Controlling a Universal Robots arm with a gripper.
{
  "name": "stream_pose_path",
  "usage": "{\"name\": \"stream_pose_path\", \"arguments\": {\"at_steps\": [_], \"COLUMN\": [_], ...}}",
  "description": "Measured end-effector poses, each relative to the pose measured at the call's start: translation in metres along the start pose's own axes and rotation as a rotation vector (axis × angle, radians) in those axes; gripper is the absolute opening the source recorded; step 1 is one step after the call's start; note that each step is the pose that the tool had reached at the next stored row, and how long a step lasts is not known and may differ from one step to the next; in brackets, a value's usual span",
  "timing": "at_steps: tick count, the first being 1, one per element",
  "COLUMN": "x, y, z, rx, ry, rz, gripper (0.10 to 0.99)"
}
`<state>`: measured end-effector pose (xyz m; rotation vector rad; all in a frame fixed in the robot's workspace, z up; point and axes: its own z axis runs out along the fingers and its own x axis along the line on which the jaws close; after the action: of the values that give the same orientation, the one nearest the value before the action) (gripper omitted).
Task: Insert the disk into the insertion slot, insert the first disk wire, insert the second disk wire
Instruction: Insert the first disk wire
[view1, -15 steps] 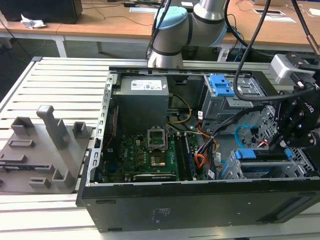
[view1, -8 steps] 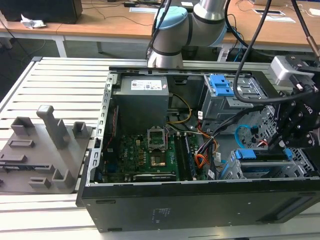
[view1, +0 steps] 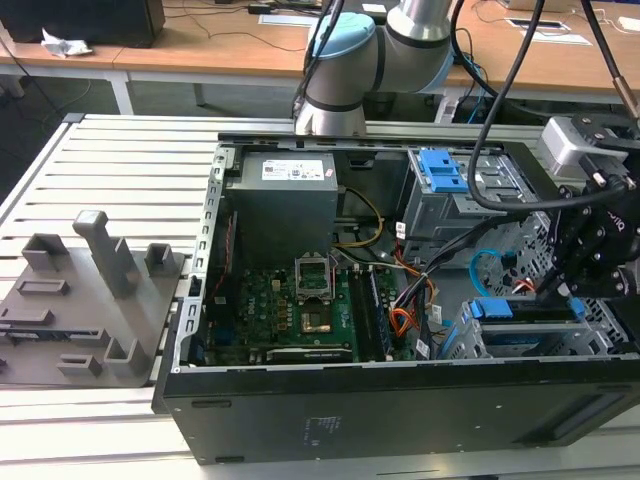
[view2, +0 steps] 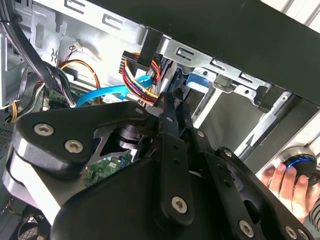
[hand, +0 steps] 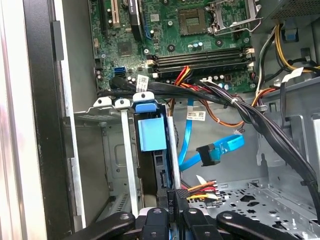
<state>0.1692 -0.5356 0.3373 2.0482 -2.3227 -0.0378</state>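
Open computer case on a slatted worktop (view1: 130, 160). One disk (hand: 151, 134), in its blue carrier, stands on edge inside the one insertion slot (hand: 112, 165), the perforated metal bay beside the taller cage with the blue latch (view1: 440, 190). In the first wrist view the disk's long axis runs straight away from the gripper (hand: 170, 201) toward the motherboard (hand: 190, 30), so the fingers sit at the disk's near, connector end, in line with it.

Two wires are countable. The first disk wire (hand: 200, 187), a black plug with red, yellow and black leads, lies between the fingers, which appear closed on it, right at the disk's edge; whether it is seated cannot be told. The second disk wire (hand: 210, 152), a blue flat cable with a black-faced plug, hangs free beside the bay, apart from the disk.

One person's hand (view2: 287, 182) rests on a blue-ringed knob outside the case.
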Motion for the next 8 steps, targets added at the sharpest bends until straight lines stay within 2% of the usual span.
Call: {"name": "stream_pose_path", "arguments": {"at_steps": [8], "x": [0.0026], "y": [0.0004], "z": [0.0028], "rx": [0.0], "ry": [0.0004], "rz": [-0.004], "gripper": [0.176]}}
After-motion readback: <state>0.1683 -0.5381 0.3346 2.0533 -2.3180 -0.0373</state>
